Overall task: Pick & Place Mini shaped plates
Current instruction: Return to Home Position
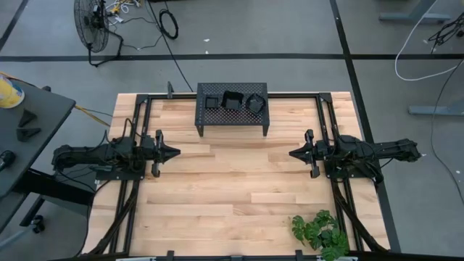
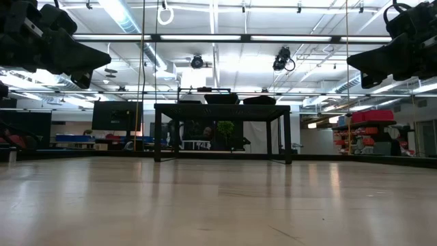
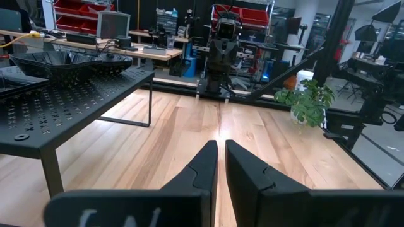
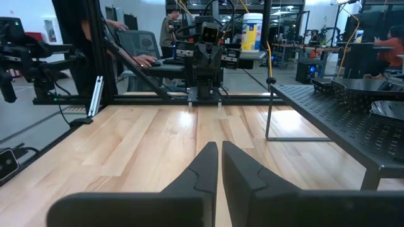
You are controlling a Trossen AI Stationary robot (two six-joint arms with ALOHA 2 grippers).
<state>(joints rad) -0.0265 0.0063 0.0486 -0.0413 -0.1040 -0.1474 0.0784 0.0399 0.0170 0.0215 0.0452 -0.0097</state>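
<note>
The left gripper (image 3: 221, 146) has its two dark fingers (image 3: 203, 169) drawn together to a thin slit, with nothing between them and nothing touching them. The right gripper (image 4: 219, 147) is closed down the same way and is equally empty. Seen from above, both hang over the middle band of the wooden table (image 1: 232, 210), the left at the left side and the right at the right side, tips pointing at each other and well apart, with bare planks between them. In the low view both sit high above the tabletop. Black frame rails run along the left and right edges of the table, and a small green plant (image 1: 320, 232) stands at the front right corner, near the right arm's base but clear of its gripper. At the back edge, centred, stands the black perforated stand (image 1: 232, 120) on its legs, apart from both grippers. The mini shaped plates (image 1: 233, 100) are all on top of it in three groups in a row: a square-rimmed dish on the left, a squarish one turned at an angle in the middle, and a rounder, wavy-edged one on the right. They are glossy black with raised rims, and how many are stacked in each group cannot be made out.
</note>
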